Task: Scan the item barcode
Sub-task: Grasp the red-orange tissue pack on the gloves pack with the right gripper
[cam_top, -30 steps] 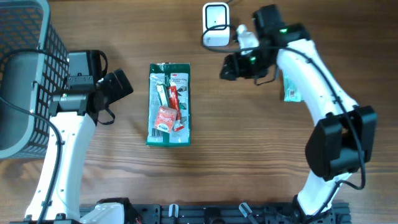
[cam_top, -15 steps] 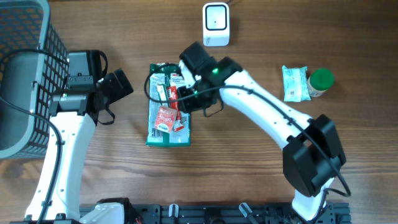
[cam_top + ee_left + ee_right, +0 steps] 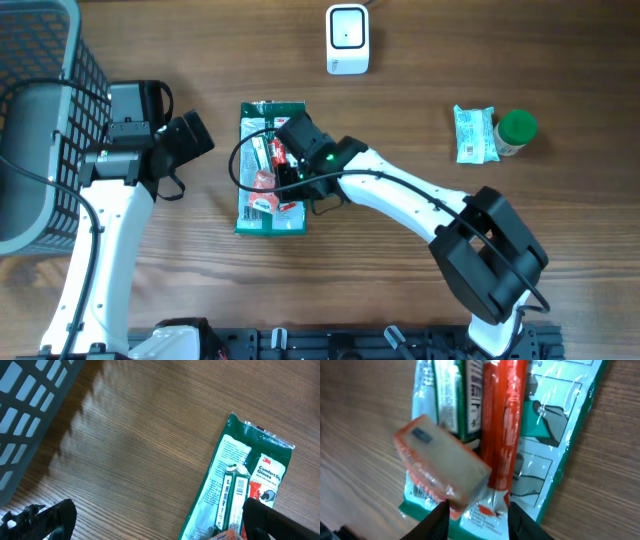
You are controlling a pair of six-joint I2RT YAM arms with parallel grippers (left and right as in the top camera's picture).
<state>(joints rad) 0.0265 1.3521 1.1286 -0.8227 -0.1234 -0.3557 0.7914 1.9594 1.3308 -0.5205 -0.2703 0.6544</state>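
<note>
Barely begun — right claw (image 3: 478, 508), half-closed astride the red tube (image 3: 501, 420) on the gloves pack (image 3: 560, 425), grip unclear — scanner (image 3: 347, 38) well beyond it, nothing scanned.

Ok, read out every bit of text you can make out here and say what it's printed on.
"3M": on the green glove package, left wrist view.
"Comfort Grip Gloves": same package, just below the logo.
Fine print on that package's pale panel: too small to read.
Print on the orange box and the red stick: blurred.
Print on the white-green pouch: too small.
</note>
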